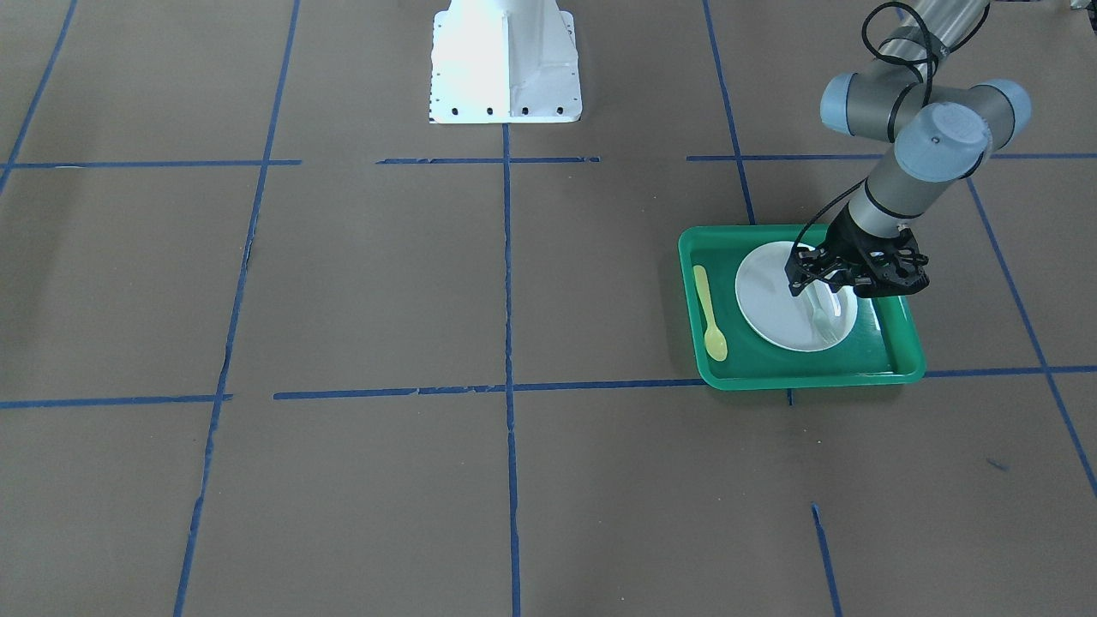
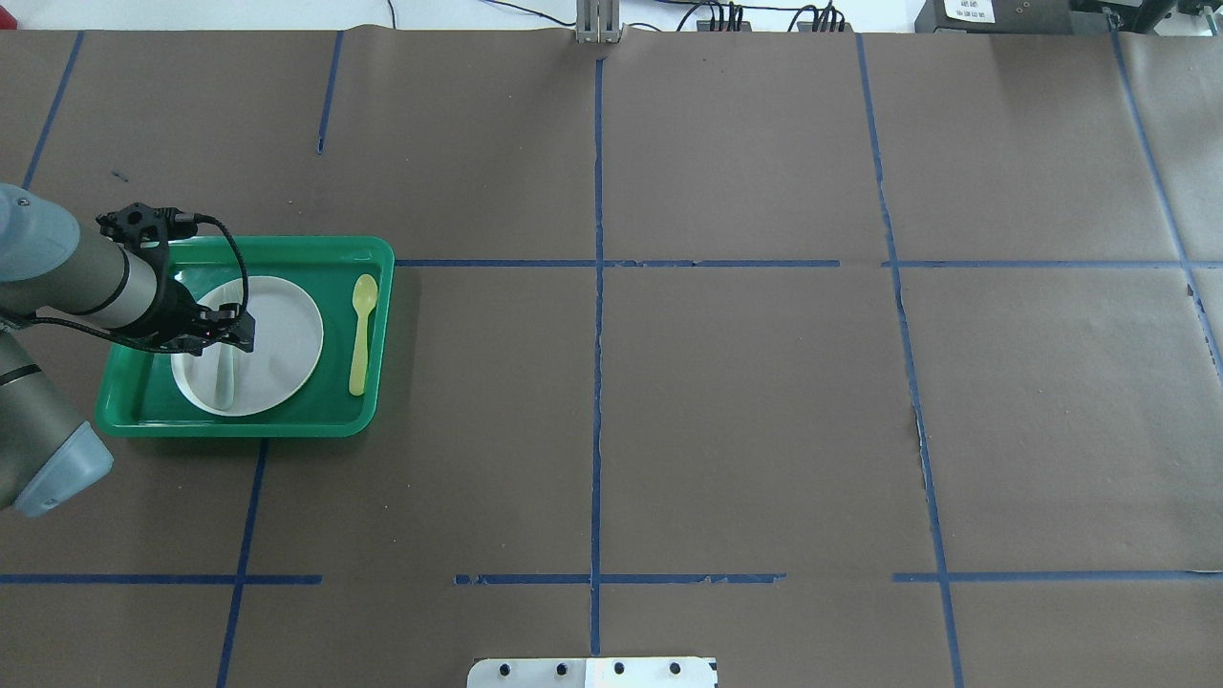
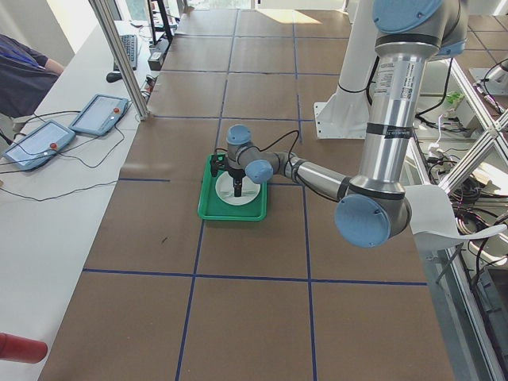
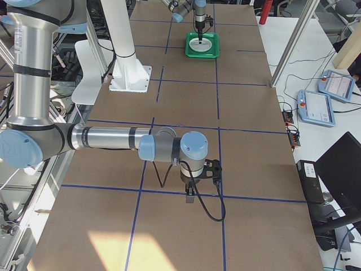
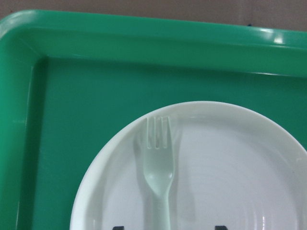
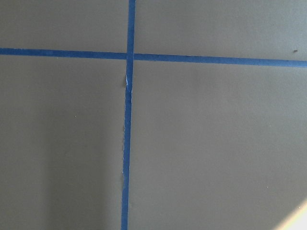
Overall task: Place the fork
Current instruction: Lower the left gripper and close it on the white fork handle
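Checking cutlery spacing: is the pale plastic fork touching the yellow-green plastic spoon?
Apart. Overhead view shows the fork on the white plate, spoon on bare green tray.

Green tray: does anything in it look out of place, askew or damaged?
Nothing is damaged or spilled. One small oddity: the fork lies on the white plate, tines at its rim, while the yellow spoon lies on the tray floor beside the plate. The left hand hovers open over the fork's handle.

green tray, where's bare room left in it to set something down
Bare floor of the tray along its far rim, beyond the plate, and a narrow strip between plate and spoon. Crowded over the plate: the fork lies there under the left gripper.
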Available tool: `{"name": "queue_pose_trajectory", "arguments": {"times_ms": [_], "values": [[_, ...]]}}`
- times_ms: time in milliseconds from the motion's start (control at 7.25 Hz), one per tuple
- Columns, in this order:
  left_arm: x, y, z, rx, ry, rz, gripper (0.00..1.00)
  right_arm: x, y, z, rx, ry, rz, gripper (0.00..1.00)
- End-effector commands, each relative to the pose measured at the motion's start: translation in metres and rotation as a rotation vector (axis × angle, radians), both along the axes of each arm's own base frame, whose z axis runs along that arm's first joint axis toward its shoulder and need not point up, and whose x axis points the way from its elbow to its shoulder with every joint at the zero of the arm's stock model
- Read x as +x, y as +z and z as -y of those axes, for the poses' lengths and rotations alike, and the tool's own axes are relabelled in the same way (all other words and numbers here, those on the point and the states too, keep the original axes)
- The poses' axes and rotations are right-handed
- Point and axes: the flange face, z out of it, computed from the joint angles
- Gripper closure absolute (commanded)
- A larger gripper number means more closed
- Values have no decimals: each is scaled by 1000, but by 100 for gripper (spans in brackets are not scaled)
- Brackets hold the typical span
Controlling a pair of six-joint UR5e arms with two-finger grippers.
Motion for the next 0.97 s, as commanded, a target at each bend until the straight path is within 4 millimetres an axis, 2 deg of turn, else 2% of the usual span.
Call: {"name": "queue_pose_trajectory", "arguments": {"times_ms": [0,276,414,690,828], "values": [[6,5,-4,-8,14,5,33,0,0,0,0,0,0,0],[9,12,-4,-18,19,14,33,0,0,0,0,0,0,0],[9,11,-4,-18,18,13,44,0,0,0,0,0,0,0],[8,4,-6,-12,22,1,100,0,0,0,0,0,0,0],[9,3,-8,-32,37,-14,100,0,0,0,0,0,0,0]]}}
